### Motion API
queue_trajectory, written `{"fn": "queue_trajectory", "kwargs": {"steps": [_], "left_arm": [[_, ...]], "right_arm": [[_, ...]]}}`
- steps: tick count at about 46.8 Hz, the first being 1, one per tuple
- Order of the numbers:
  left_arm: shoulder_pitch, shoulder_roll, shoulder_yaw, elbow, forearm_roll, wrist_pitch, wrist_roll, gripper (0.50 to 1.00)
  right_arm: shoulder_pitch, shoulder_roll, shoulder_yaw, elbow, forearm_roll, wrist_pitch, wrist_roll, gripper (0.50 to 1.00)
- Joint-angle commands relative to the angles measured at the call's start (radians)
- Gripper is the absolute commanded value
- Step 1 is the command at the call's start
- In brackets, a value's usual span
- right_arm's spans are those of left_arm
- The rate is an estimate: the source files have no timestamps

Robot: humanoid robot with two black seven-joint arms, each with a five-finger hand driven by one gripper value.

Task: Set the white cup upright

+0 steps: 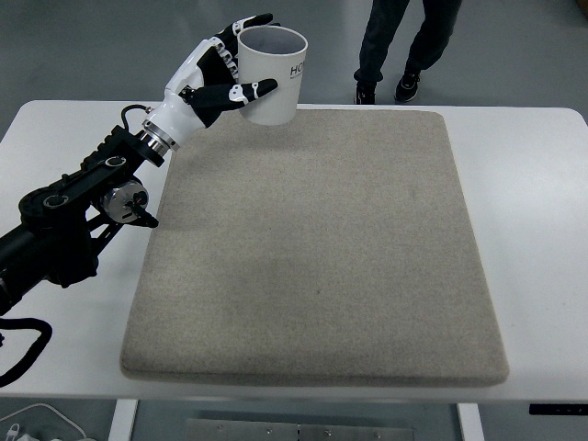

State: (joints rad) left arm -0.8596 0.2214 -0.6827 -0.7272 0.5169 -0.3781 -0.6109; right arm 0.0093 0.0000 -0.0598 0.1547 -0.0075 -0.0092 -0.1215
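Black and jointed, your left arm (pixel 73 216) reaches in from the left edge across the white table (pixel 64 312). Its left hand (pixel 216 78) has fingers wrapped around the white cup (pixel 272 75), gripping it. You hold the cup near upright, mouth up, over the far left corner of the grey mat (pixel 317 248). Further right, beyond the table, a person's legs (pixel 404 46) stand on the floor.

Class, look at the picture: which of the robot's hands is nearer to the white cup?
Left. The left hand grips the white cup at the mat's far edge; the right hand is not in view.
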Motion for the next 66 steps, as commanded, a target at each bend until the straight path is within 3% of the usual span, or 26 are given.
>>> {"fn": "queue_trajectory", "kwargs": {"steps": [1, 28, 39, 54, 61, 66], "left_arm": [[0.002, -0.001, 0.011, 0.017, 0.002, 0.002, 0.000, 0.500], [0.066, -0.007, 0.012, 0.048, 0.104, 0.149, 0.000, 0.500], [0.108, -0.008, 0.012, 0.037, 0.163, 0.249, 0.000, 0.500], [0.145, -0.039, 0.012, 0.043, 0.170, 0.272, 0.000, 0.500], [0.148, -0.070, 0.012, 0.048, 0.170, 0.327, 0.000, 0.500], [0.149, -0.076, 0.012, 0.048, 0.170, 0.334, 0.000, 0.500]], "right_arm": [[0.000, 0.000, 0.000, 0.000, 0.000, 0.000, 0.000, 0.930], [0.000, 0.000, 0.000, 0.000, 0.000, 0.000, -0.001, 0.930], [0.000, 0.000, 0.000, 0.000, 0.000, 0.000, -0.001, 0.930], [0.000, 0.000, 0.000, 0.000, 0.000, 0.000, 0.000, 0.930], [0.000, 0.000, -0.002, 0.000, 0.000, 0.000, -0.001, 0.930], [0.000, 0.000, 0.000, 0.000, 0.000, 0.000, 0.000, 0.930]]}}
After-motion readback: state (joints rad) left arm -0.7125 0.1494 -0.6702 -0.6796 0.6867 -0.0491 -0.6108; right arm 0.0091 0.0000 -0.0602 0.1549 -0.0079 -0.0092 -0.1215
